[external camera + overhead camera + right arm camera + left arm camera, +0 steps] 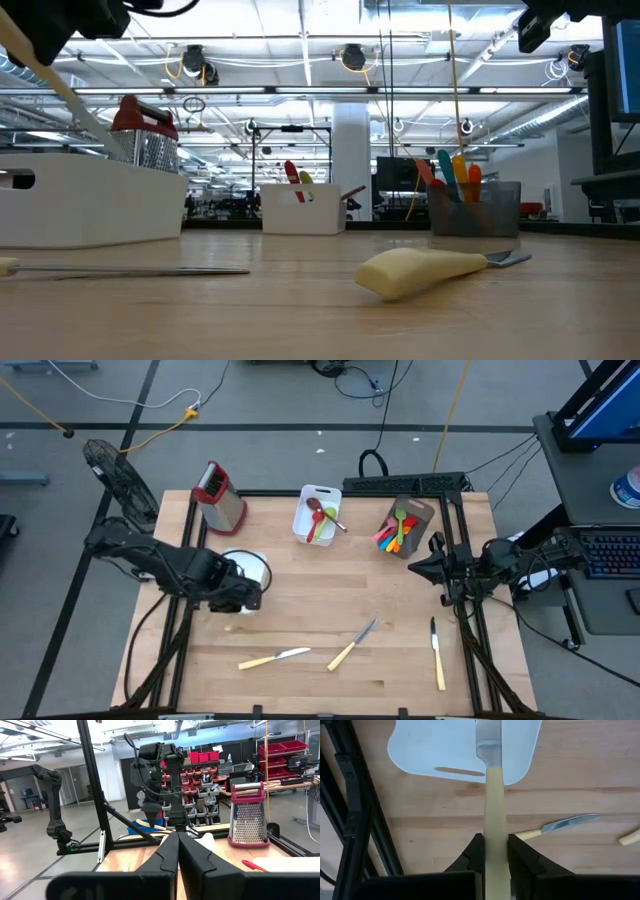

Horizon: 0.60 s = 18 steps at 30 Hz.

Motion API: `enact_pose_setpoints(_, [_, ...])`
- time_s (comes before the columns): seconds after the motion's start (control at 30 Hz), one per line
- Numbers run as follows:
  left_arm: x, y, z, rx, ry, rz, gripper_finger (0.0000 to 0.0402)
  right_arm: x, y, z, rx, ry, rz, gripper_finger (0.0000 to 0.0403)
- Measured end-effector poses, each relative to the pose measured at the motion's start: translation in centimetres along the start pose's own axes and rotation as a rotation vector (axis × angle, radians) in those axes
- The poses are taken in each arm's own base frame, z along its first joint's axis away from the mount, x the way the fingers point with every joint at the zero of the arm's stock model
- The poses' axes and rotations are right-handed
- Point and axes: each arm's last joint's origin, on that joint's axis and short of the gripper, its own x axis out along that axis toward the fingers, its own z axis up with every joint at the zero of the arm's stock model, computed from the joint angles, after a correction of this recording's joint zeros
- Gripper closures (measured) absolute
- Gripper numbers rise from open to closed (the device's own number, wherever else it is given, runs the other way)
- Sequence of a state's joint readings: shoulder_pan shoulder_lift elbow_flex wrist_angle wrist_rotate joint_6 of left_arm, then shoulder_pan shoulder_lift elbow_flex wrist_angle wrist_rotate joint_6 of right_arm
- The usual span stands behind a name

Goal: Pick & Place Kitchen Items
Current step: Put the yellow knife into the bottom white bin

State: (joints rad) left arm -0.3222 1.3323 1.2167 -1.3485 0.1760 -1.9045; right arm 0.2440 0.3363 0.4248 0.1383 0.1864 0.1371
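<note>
My left gripper (243, 598) hangs at the table's left, just near of a white tub (255, 565), and is shut on a cream-handled knife (492, 795). The knife's blade (488, 740) reaches out over the tub (445, 750). In the low view the knife (45, 65) slants across the top left. My right gripper (432, 568) waits shut at the table's right edge, holding nothing. Three more cream-handled knives lie flat on the table near its front: one (275, 657), another (352, 645) and a third (437, 653). My left gripper pinches the knife's cream handle (495, 827) between its two fingers, which come from above, pointing steeply down. The knife runs along the fingers, blade end away from the gripper. It is lifted clear of the table, its blade above the tub.
A red-topped metal grater (218, 495) stands at the far left. A second white tub (318, 512) with red and green spoons is at the far middle. A brown holder (405, 525) with coloured utensils is at the far right. Black frame rails (355, 810) run along the table's edges.
</note>
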Motion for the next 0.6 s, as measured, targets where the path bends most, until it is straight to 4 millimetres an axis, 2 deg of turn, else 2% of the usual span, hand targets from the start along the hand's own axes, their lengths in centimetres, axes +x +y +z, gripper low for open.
enact_pose_setpoints(0.37, [-0.5,0.0,2.8,0.025,-0.016,0.057,0.036,0.0,0.0,0.0,0.019,0.0,0.003,0.0399])
enact_pose_setpoints(0.6, [-0.5,0.1,3.7,0.042,-0.019,0.082,0.036,0.0,0.0,0.0,0.03,0.001,0.003,0.0399])
